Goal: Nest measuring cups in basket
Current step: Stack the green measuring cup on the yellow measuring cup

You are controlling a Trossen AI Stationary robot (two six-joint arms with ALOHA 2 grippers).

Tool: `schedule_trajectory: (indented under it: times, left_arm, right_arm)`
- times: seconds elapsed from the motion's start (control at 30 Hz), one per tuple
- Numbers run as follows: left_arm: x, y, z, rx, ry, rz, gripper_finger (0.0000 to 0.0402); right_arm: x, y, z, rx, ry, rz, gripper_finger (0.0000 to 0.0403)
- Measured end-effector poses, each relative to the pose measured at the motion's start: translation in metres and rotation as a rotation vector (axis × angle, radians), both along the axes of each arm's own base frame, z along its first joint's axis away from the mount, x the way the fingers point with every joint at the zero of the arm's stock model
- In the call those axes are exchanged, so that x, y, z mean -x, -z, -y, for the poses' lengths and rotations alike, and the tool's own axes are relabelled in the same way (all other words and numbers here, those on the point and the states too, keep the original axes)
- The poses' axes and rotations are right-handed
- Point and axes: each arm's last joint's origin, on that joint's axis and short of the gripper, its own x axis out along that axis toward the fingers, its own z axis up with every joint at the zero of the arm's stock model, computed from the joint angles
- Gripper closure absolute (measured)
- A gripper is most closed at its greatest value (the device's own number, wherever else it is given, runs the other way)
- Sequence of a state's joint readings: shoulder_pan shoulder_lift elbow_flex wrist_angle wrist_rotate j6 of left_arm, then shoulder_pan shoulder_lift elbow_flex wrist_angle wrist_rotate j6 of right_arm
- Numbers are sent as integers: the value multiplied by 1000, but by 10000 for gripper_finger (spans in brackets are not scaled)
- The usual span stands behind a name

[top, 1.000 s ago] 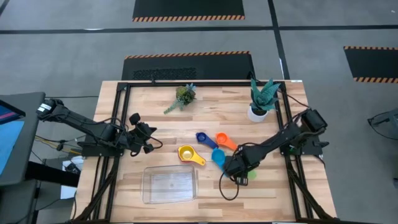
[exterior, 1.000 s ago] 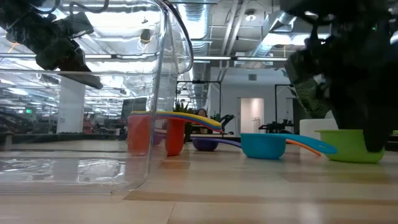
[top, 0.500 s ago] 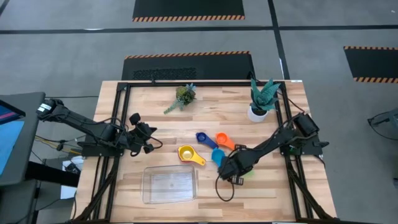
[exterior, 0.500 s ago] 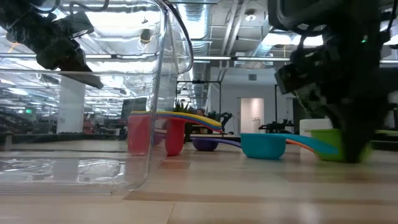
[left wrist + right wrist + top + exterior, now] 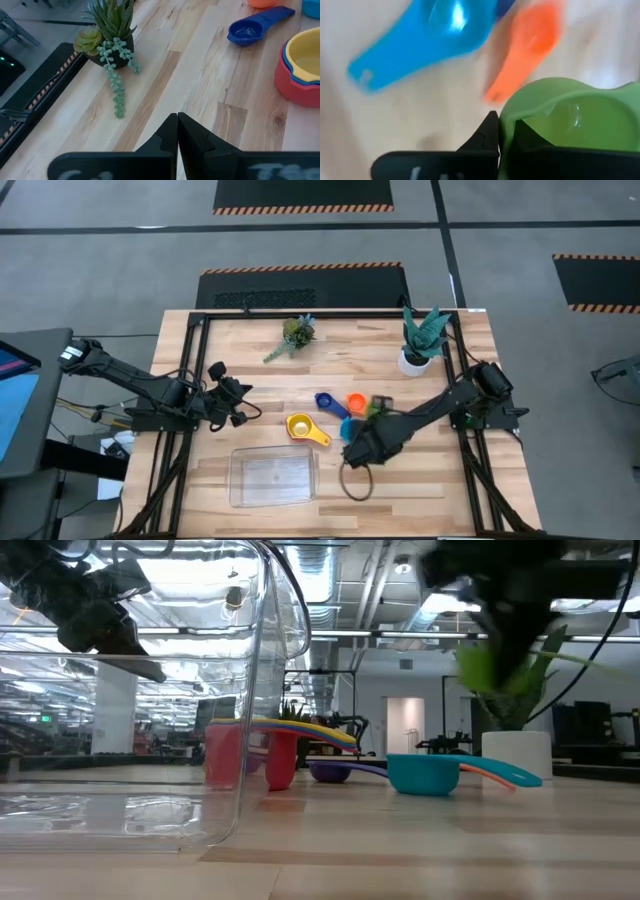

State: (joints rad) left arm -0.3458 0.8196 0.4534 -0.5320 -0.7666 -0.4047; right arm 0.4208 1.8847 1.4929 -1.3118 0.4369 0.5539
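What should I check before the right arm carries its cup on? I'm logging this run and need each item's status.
1. Green cup held by right gripper: ok, fingers shut on its rim.
2. Cup off the table: ok, the low view shows it hanging in the air.
3. Basket free to receive: ok, nothing in it.
4. Nested stack with the yellow cup on top: ok, upright beside the basket.
5. Left gripper out of the way: ok, shut and parked at the table's left edge.
6. Grip firmness: cannot tell.
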Motion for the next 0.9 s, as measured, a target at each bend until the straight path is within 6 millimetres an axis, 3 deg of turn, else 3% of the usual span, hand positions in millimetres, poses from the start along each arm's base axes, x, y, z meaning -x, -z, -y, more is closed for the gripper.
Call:
schedule_trajectory:
  times: [0.17, 0.47, 0.63, 0.9]
  left_arm:
    - [0, 0, 0, 0, 0, 0, 401]
    - [0, 0, 0, 0, 0, 0, 401]
    - [0, 0, 0, 7, -5, 9, 401]
    - [-1, 0, 0, 10, -6, 13, 402]
  right_arm:
    - [-32, -18, 18, 123, -120, 196, 388]
    - [-94, -33, 58, -50, -356, 548, 389]
    - [-101, -37, 68, -103, -439, 592, 389]
    - [-99, -28, 54, -216, -498, 614, 389]
